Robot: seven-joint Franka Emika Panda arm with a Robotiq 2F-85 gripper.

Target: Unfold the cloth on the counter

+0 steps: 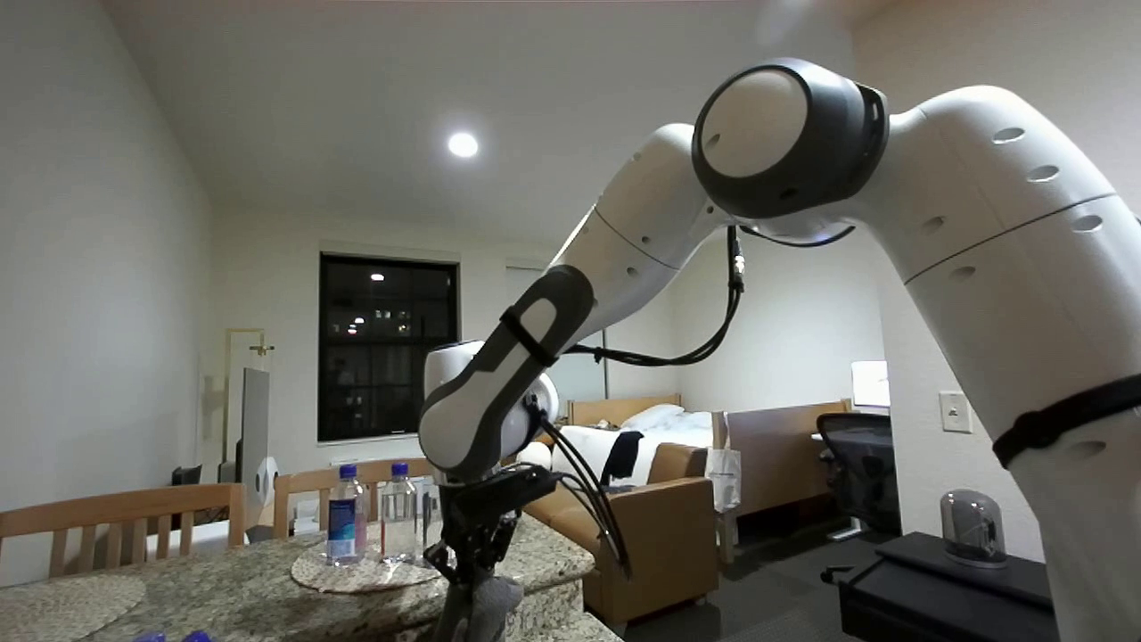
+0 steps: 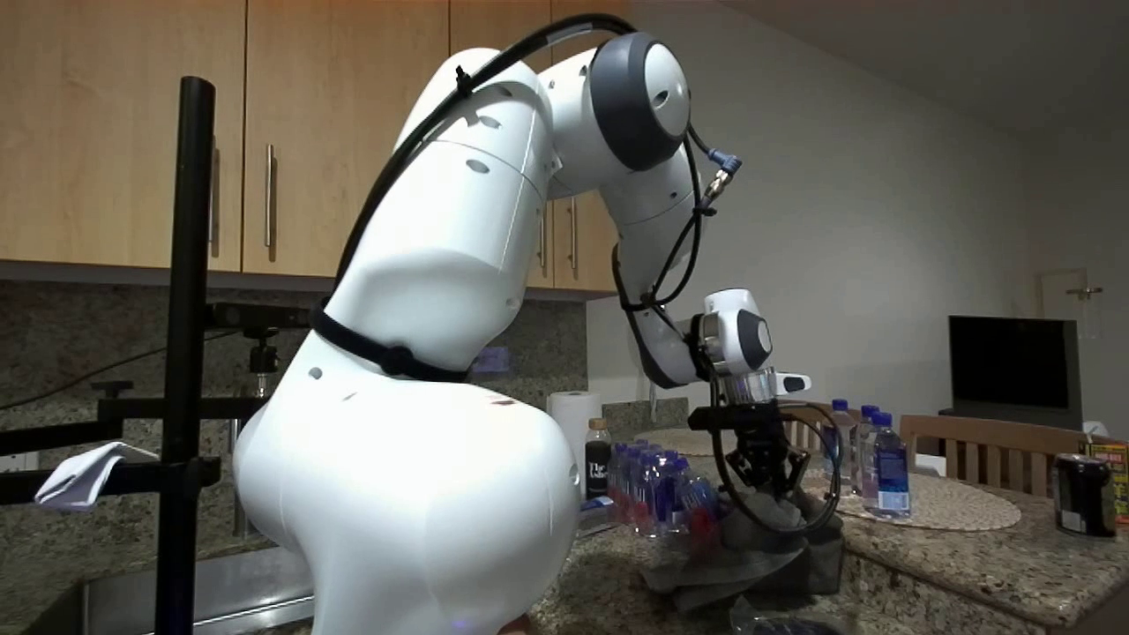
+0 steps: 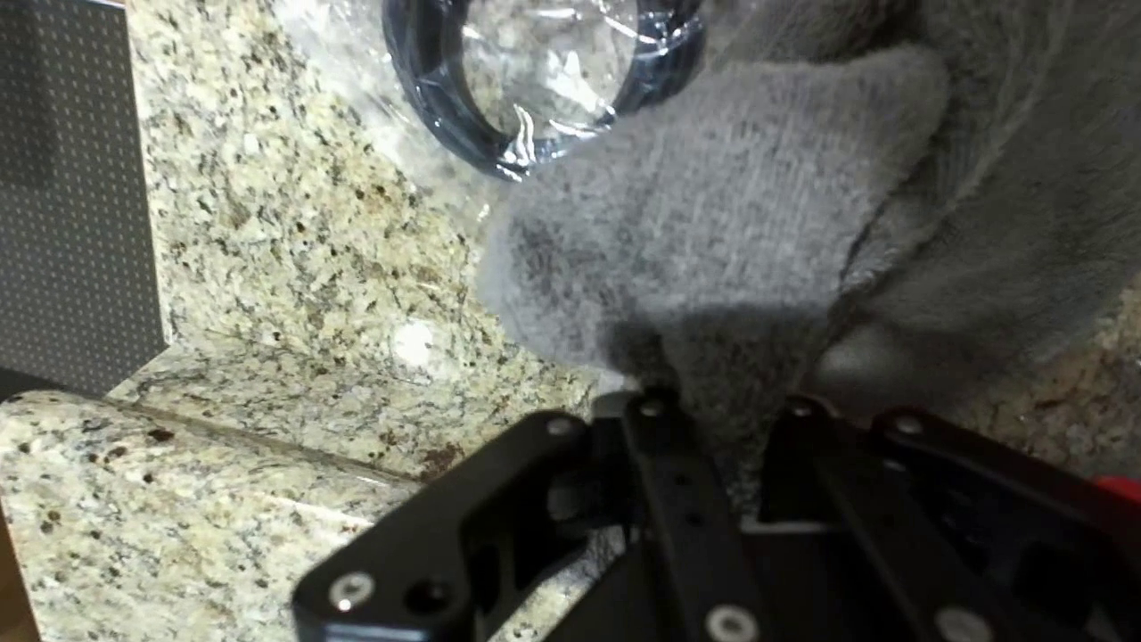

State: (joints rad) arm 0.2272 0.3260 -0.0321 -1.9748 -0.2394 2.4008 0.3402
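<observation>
The white Franka Emika Panda arm [image 2: 476,291] reaches over the granite counter [image 3: 267,223], which has 2 levels: a low top and, to its right in an exterior view, a raised ledge [image 2: 979,560]. On the low top, just left of that ledge, lies the grey cloth [image 3: 731,196], in creased, doubled layers. Judging by those, the unfolding has barely begun: part of the fabric is taken hold of, while spreading the layers and smoothing them flat are left to do. A loose flap [image 2: 723,573] runs from below the gripper [image 3: 726,406] towards the near left, so I take the long axis to slant from near left to far right, though part of the outline is hidden. In the wrist view a rounded, folded end points left and the bulk lies right. A cluster of water bottles [image 2: 653,494] stands left of the cloth; whether they touch is unclear. The gripper points down, its fingers close together around bunched fabric, so it appears to be grasping the cloth. A dark ring [image 3: 499,147] in clear plastic lies right beside the folded end, on the near side
</observation>
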